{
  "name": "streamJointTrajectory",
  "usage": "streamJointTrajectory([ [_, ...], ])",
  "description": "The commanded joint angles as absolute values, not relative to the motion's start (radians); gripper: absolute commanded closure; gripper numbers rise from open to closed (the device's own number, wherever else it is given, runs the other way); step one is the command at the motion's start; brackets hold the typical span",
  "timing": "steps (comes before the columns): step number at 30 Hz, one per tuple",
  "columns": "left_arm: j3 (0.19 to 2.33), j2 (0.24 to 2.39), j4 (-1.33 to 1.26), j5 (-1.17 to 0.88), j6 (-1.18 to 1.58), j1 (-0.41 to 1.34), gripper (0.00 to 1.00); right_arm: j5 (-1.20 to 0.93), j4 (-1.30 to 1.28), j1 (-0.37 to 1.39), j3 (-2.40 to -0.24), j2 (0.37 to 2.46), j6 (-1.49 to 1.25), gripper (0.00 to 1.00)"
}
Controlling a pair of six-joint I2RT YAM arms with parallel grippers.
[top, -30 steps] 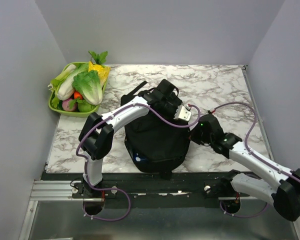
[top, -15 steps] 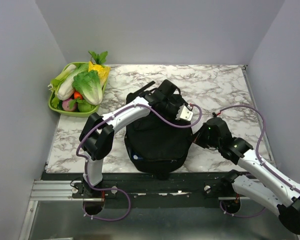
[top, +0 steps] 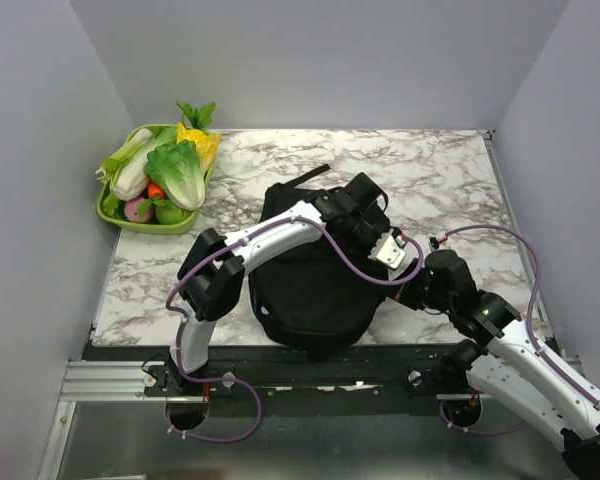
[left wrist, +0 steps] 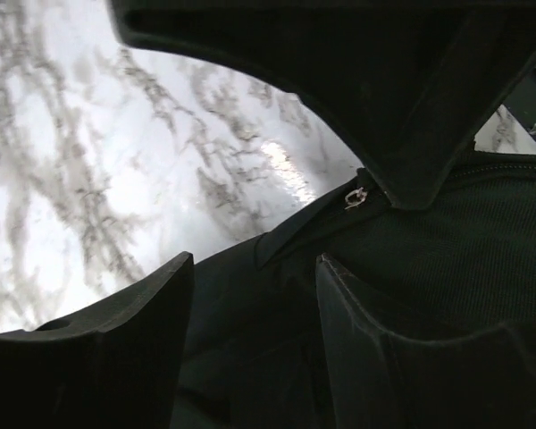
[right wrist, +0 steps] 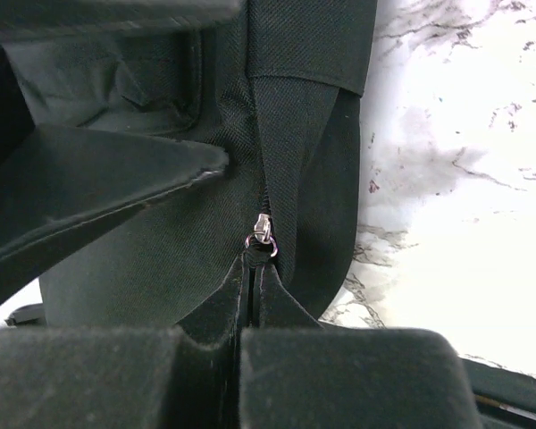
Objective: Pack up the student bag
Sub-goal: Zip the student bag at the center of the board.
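Observation:
The student bag, a floppy black backpack, lies in the middle of the marble table. My left arm reaches across it, and my left gripper hovers open over its right edge. In the left wrist view the left gripper holds nothing, with black fabric and a small metal zipper slider below it. My right gripper sits at the bag's right side. In its wrist view the right gripper is shut on black fabric just below a zipper slider.
A green tray of toy vegetables stands at the back left corner. Grey walls close in the table on three sides. Bare marble table shows behind and right of the bag. A strap sticks out from the bag's back.
My left gripper has opened and moved right and nearer over the bag. The right gripper has drawn back toward the near right, still shut, and the bag has shifted right with it.

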State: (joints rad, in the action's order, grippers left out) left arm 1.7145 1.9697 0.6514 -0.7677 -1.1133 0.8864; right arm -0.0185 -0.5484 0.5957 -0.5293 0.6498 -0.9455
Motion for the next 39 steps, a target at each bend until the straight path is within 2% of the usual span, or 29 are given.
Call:
streamJointTrajectory([
  [1, 1.833, 2.081, 0.923, -0.789, -1.301, 0.903, 0.38, -0.046, -0.606, 0.597, -0.517, 0.611, -0.933, 0.99],
  [5, 1.867, 2.121, 0.974, -0.767, -1.351, 0.908, 0.48, -0.028, -0.653, 0.597, -0.529, 0.595, -0.927, 0.99],
  [8, 1.803, 2.099, 0.908, -0.781, -1.344, 0.908, 0.82, -0.009, -0.69, 0.597, -0.537, 0.577, -0.927, 0.99],
  [9, 1.778, 2.076, 0.869, -0.788, -1.31, 0.908, 0.98, -0.006, -0.698, 0.597, -0.535, 0.572, -0.928, 0.99],
  [10, 1.755, 2.065, 0.811, -0.795, -1.301, 0.908, 1.0, -0.006, -0.713, 0.598, -0.531, 0.563, -0.933, 0.99],
  [17, 1.733, 2.046, 0.762, -0.819, -1.25, 0.91, 1.0, 0.103, -0.779, 0.597, -0.54, 0.509, -0.965, 0.99],
  [21, 1.723, 2.043, 0.742, -0.816, -1.239, 0.91, 1.0, 0.138, -0.822, 0.597, -0.558, 0.477, -0.968, 0.87],
  [27, 1.707, 2.033, 0.718, -0.822, -1.223, 0.908, 1.0, 0.133, -0.844, 0.597, -0.548, 0.453, -0.973, 0.85],
  [29, 1.707, 2.033, 0.716, -0.825, -1.215, 0.91, 1.0, 0.135, -0.845, 0.598, -0.543, 0.446, -0.974, 0.85],
  [33, 1.707, 2.025, 0.713, -0.83, -1.209, 0.91, 1.0, 0.137, -0.828, 0.598, -0.543, 0.448, -0.965, 0.96],
  [39, 1.709, 2.022, 0.707, -0.827, -1.198, 0.91, 1.0, 0.124, -0.825, 0.598, -0.569, 0.486, -0.936, 0.99],
])
